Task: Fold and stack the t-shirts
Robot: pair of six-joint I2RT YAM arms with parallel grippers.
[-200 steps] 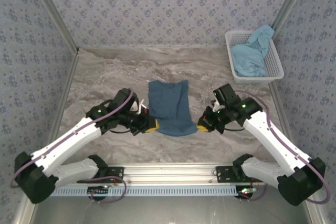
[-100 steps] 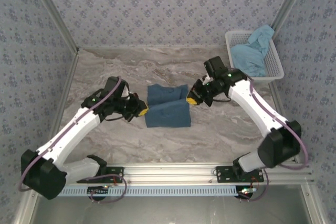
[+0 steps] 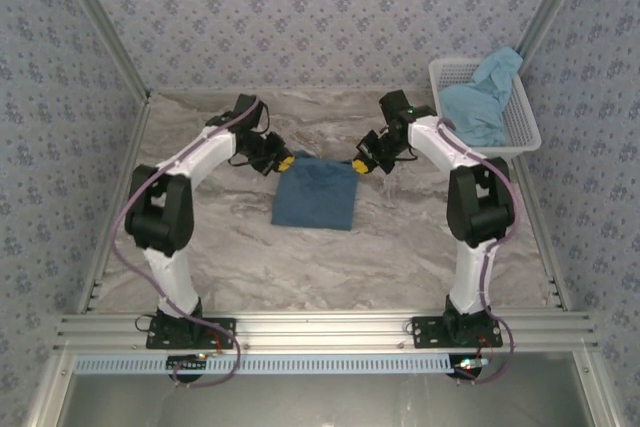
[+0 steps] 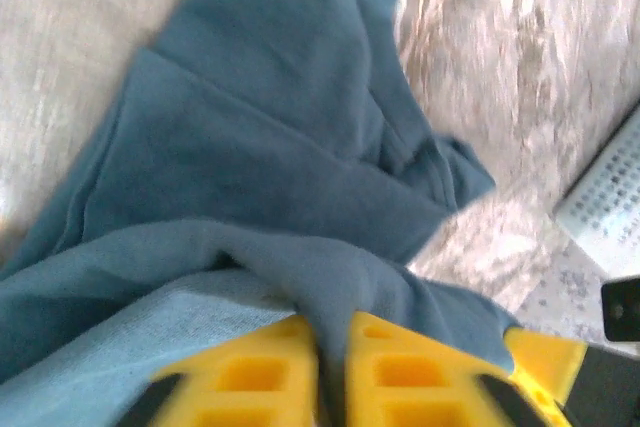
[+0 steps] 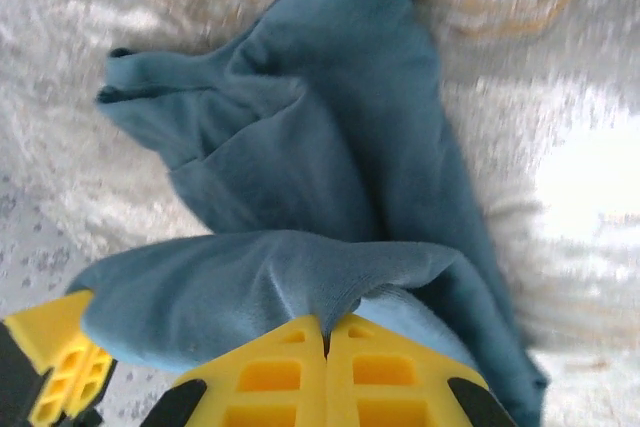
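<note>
Teal shirt [image 3: 316, 195] lies folded, left gripper [image 3: 285, 161] and right gripper [image 3: 358, 165] each clamped on its far edge; lower corners flush before releasing.

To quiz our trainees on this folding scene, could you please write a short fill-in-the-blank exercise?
1. The sky-blue t-shirt lies in the white ____.
2. The teal t-shirt rests on the marble ____.
3. The left hand and right hand each pinch its ____ edge.
Missing words: basket; table; far.
</note>
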